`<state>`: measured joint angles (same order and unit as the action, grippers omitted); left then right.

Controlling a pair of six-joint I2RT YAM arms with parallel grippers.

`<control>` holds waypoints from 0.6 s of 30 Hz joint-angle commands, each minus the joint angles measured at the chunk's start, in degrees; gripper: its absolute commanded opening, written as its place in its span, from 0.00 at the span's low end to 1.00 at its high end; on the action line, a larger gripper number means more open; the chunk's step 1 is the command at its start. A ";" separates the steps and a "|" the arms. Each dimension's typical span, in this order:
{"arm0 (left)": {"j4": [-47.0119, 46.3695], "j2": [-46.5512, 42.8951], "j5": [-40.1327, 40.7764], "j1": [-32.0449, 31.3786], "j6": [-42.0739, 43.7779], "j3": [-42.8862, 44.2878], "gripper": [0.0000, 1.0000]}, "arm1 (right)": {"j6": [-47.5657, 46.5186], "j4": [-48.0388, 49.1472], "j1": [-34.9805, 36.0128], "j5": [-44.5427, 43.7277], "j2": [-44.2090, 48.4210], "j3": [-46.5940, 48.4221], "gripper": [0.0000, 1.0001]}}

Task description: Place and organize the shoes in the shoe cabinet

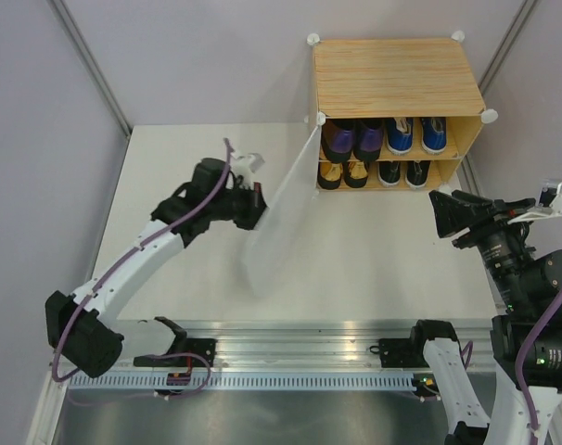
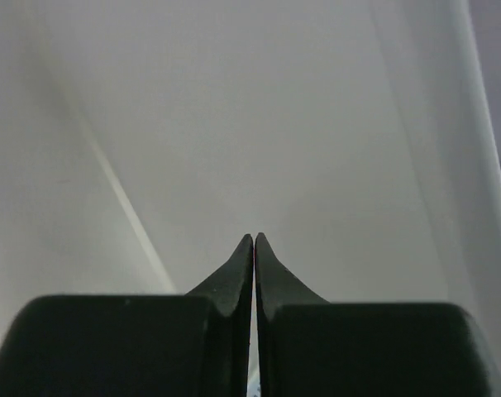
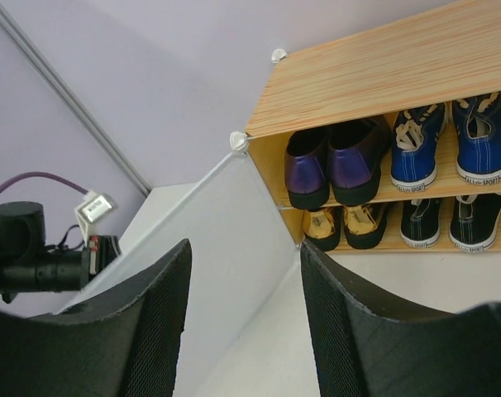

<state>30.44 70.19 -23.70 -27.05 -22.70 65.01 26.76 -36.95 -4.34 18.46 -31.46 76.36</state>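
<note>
The shoe cabinet [image 1: 392, 79] stands at the back right, its white door panel [image 1: 281, 213] swung open to the left. Purple shoes [image 1: 352, 139] and blue sneakers [image 1: 416, 135] sit on the upper shelf. Gold shoes [image 1: 344, 173] and black shoes [image 1: 403, 172] sit on the lower shelf. My left gripper [image 1: 257, 206] is shut and empty, its tips right at the door's outer face. The door [image 2: 275, 124] fills the left wrist view behind the shut gripper [image 2: 255, 240]. My right gripper [image 1: 443, 209] is open and empty, in front of the cabinet's right side. The right wrist view shows this gripper [image 3: 246, 265] and the door [image 3: 209, 248].
The white table [image 1: 170, 185] is bounded by lilac walls on both sides. A metal rail [image 1: 290, 357] with the arm bases runs along the near edge. The left arm [image 3: 35, 256] shows behind the door in the right wrist view.
</note>
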 commanded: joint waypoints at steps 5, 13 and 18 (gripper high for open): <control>-13.22 -0.58 -17.81 -11.10 -4.91 2.23 0.04 | -0.13 -0.23 0.21 -1.41 1.14 0.46 0.60; -7.24 -2.51 -5.40 -9.60 -3.23 2.13 0.04 | -0.22 -0.23 0.30 -1.50 0.88 -0.77 0.60; -4.16 -4.97 9.18 -9.51 -3.23 2.22 0.09 | -0.49 0.03 0.21 -1.24 0.79 -2.17 0.59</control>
<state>24.60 68.38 -26.00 -36.93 -25.87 65.32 26.72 -37.32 -4.34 17.61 -30.70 75.24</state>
